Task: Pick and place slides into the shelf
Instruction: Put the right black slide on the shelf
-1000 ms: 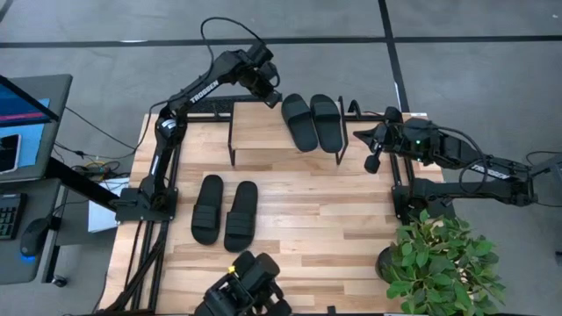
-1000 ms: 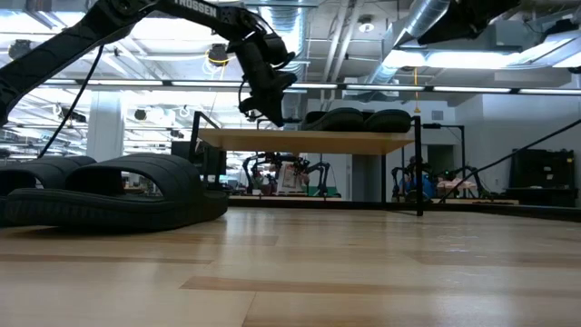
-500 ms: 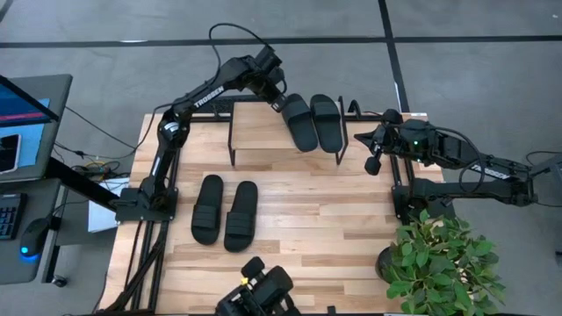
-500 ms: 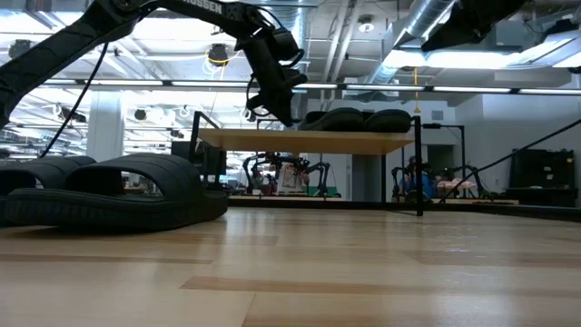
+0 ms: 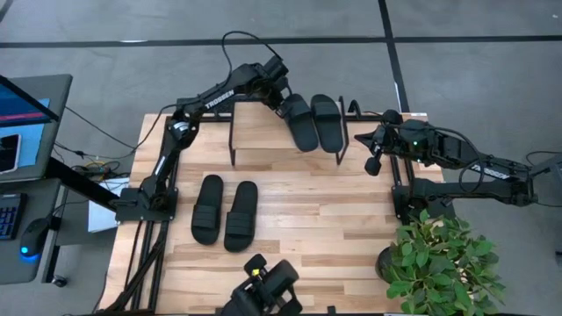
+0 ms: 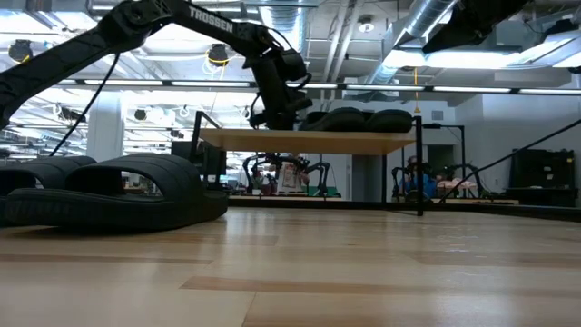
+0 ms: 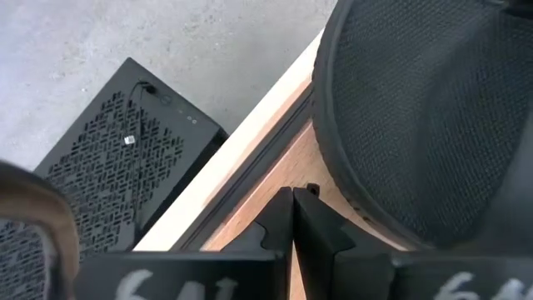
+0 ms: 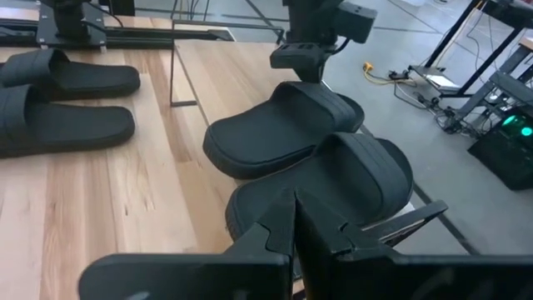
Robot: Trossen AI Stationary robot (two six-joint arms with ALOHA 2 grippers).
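Two black slides [image 5: 313,121] lie sole-down side by side on the right half of the shelf [image 5: 259,127], a low wood-topped rack at the table's far edge. Two more slides [image 5: 224,211] lie on the tabletop nearer the front. My left gripper [image 5: 281,95] is shut and reaches over the shelf to the far end of the left shelf slide [image 8: 279,129]. In the low view my left gripper [image 6: 283,116] hangs just above the shelf top [image 6: 309,139]. My right gripper [image 5: 362,138] is shut and waits off the shelf's right end, touching nothing. My left gripper has its shut fingers [image 7: 293,218] pointing steeply down at the shelf top, right beside the sole rim at the slide's far end [image 7: 341,179]. Whether the fingers touch that rim I cannot tell. The slide lies flat on the shelf.
A potted plant [image 5: 439,259] stands at the table's near right corner. A camera mount [image 5: 263,294] sits at the near edge. A black perforated box [image 7: 125,154] is on the floor behind the shelf. Bare tabletop [image 5: 325,211] lies right of the table slides.
My left gripper has moved toward the table's right along the shelf's far edge and sunk slightly, closing on the far end of the left shelf slide. Neither shelf slide has visibly shifted.
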